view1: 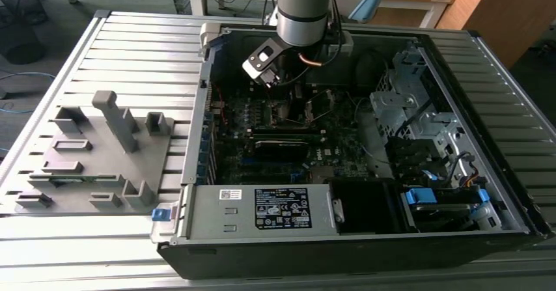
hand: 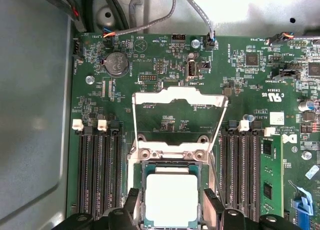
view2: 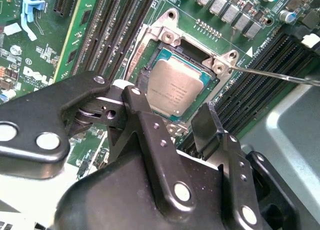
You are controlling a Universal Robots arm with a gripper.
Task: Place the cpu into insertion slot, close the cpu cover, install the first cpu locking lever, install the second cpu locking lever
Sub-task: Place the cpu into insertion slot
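Note:
The cpu, a flat square with a dull silver top, lies in the insertion slot on the green motherboard. The cpu cover, a thin silver frame with a big window, stands swung open from its hinge beside the slot. My gripper is open just above the cpu, one black finger on each side and a gap between each finger and the chip. A thin wire locking lever sticks out free past the slot. In the exterior view the gripper hangs inside the computer case.
Memory slots flank the socket, with one green memory stick fitted. Cables run along the board's edge. The white-labelled power supply and a drive cage crowd the case. A grey fixture tray lies outside at the exterior view's left.

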